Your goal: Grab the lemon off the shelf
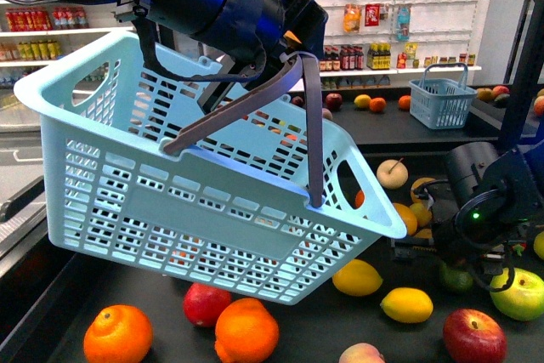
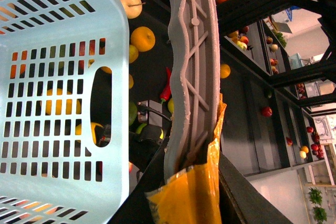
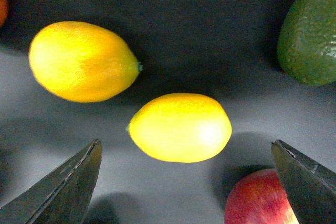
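Oranges (image 1: 119,335), two of them, lie near me on the shelf (image 1: 314,329), well to the left of the lemon (image 1: 406,304). A red apple (image 1: 473,336) lies just right of the lemon and a little nearer than it, not touching. The lemon itself rests on its side on the black deck, apart from every neighbour. My right tool (image 3: 186,145) hangs over it spread wide. In the right wrist view one finger (image 3: 63,187) shows on each side of the lemon, both clear of its skin. A second yellow fruit (image 1: 357,278) lies just beyond the lemon to the left, with a gap between them. An avocado (image 3: 310,30) lies beyond the lemon on the other side, and a green apple (image 1: 518,293) sits further right of the lemon. Above and left of the lemon hangs a pale blue basket (image 1: 170,201), tilted, with its low corner toward the lemon. My left tool (image 1: 285,53) is pressed together on the handle (image 1: 313,125), and the basket dangles from that grip. Far behind the lemon a small blue basket (image 1: 440,101) stands on another deck among more fruit, with white racks (image 1: 42,19) of bottles beyond.
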Controlling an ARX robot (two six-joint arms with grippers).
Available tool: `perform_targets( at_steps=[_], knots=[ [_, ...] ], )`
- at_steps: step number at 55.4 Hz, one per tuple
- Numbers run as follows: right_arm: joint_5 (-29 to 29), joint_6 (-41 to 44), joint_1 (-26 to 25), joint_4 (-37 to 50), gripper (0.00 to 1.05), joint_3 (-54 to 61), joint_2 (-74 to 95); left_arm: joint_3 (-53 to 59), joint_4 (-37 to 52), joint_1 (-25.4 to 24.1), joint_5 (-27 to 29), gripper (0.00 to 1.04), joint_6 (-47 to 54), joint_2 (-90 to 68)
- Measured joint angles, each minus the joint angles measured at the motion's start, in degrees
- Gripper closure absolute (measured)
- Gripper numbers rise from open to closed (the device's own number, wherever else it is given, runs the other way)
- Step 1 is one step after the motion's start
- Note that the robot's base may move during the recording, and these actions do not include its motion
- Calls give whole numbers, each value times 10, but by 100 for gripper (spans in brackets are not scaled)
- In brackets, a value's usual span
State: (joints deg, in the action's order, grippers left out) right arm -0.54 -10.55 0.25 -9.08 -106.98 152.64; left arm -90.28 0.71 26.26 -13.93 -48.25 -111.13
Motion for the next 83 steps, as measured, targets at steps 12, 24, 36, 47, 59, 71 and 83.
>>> perform_targets(
  at_steps=[12, 24, 36, 47, 59, 71, 83],
  knots=[
    [11, -50, 2, -53, 7, -76, 60, 0, 0, 0, 0, 90, 0, 0],
    [10, -99, 5, -86, 7, -126, 99, 0, 0, 0, 0, 90, 0, 0],
    [19, -132, 11, -116, 7, -182, 130, 0, 0, 0, 0, 90, 0, 0],
    [26, -173, 13, -154, 7, -262, 175, 0, 0, 0, 0, 90, 0, 0],
    [33, -218, 13, -216, 7, -381, 238, 0, 0, 0, 0, 90, 0, 0],
    [37, -231, 15, -253, 7, -428, 261, 0, 0, 0, 0, 90, 0, 0],
    [38, -233, 21, -272, 7, -449, 273, 0, 0, 0, 0, 90, 0, 0]
  ],
)
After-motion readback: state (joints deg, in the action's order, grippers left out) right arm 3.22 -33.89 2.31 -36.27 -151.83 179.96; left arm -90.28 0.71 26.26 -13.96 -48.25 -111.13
